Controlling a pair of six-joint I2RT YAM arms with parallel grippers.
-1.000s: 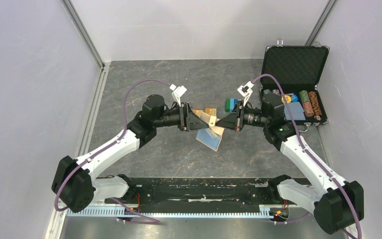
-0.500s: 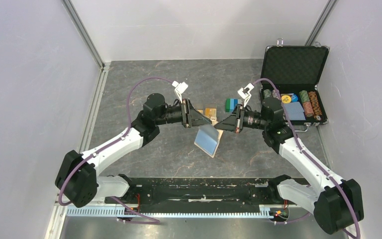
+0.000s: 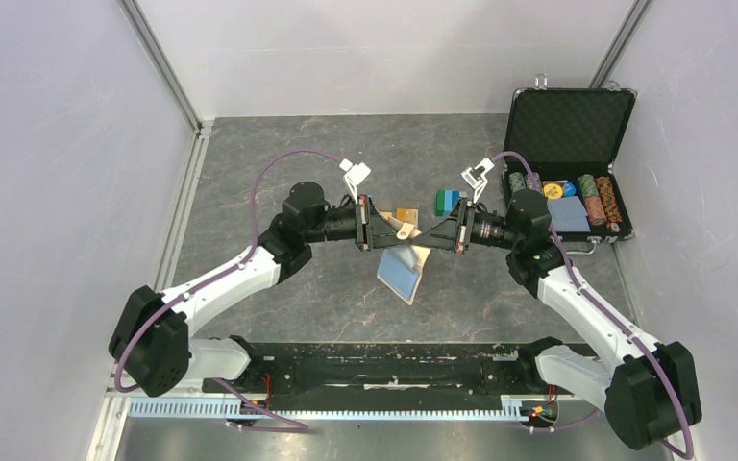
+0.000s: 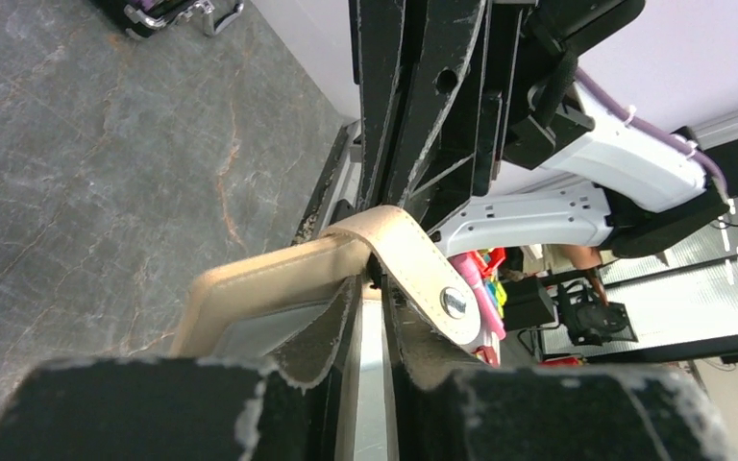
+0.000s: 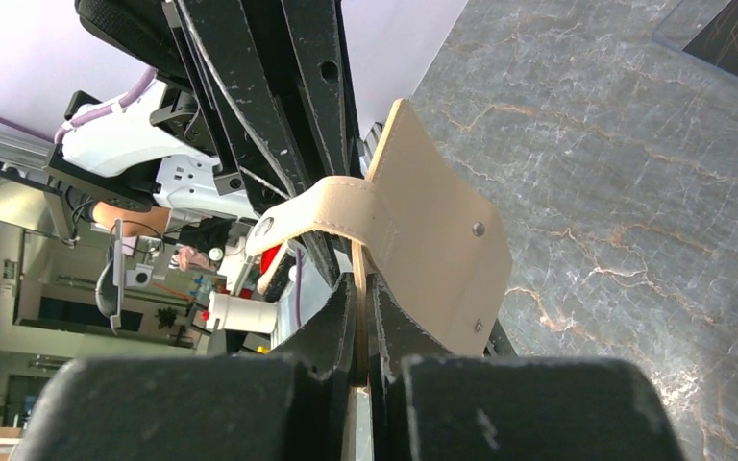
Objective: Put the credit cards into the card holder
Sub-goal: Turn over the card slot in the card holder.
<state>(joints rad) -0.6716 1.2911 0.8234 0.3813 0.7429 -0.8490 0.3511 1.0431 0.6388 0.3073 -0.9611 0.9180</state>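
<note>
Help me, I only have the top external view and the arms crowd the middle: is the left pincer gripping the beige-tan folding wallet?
Observer: The left wrist view shows the left pincer closed on the edge of the beige-tan leather-like folding wallet.
Operator: And the right pincer?
Observer: Shut on the wallet's outer flap, pinching its edge.
Operator: The snap tab?
Observer: Unfastened, curling free, metal stud showing.

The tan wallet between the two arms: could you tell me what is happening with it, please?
Both arms hold the card holder between them over the table. The right gripper is clamped on one tan flap; the left gripper pinches the opposite edge beside the snap tab, leaving the light-blue lining showing. An orange-gold card lies on the table behind, not yet put in.
</note>
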